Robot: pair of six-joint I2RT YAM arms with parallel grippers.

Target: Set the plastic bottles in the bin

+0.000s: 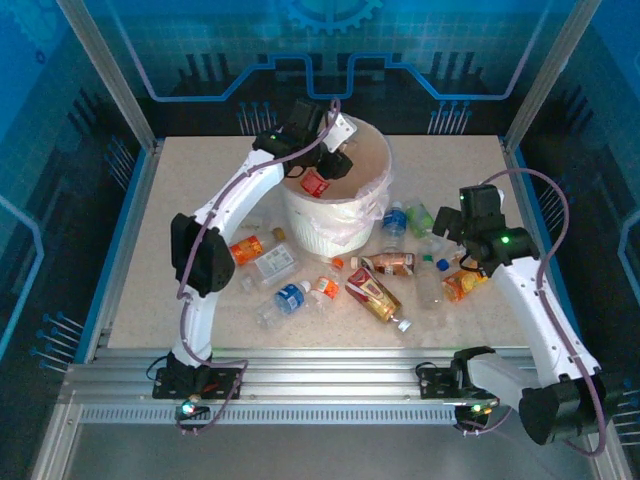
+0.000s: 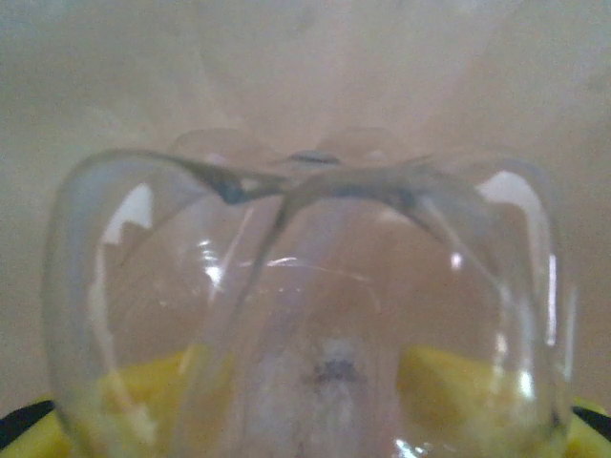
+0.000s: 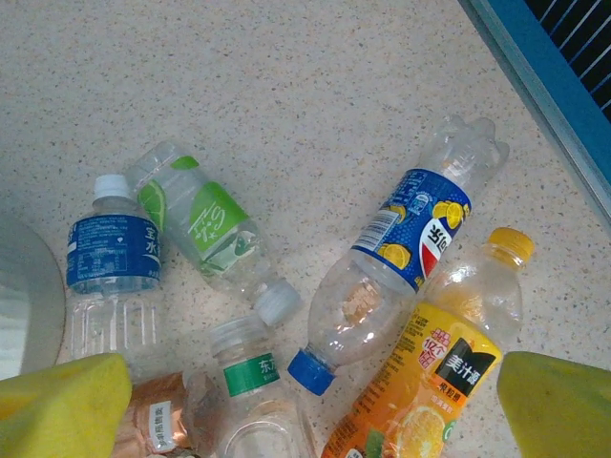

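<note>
Clear, red-labelled bottle (image 1: 314, 183) in left gripper (image 1: 326, 171) over white, bag-lined bin (image 1: 322, 236); right gripper (image 3: 307, 405) wide above scattered bottles (image 3: 410, 239).

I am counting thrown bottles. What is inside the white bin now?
Inside the bin, the pink liner shows, and a red-label bottle is at the jaws of the left arm in the opening. The arm covers the left part, so bottles there cannot be seen.
</note>
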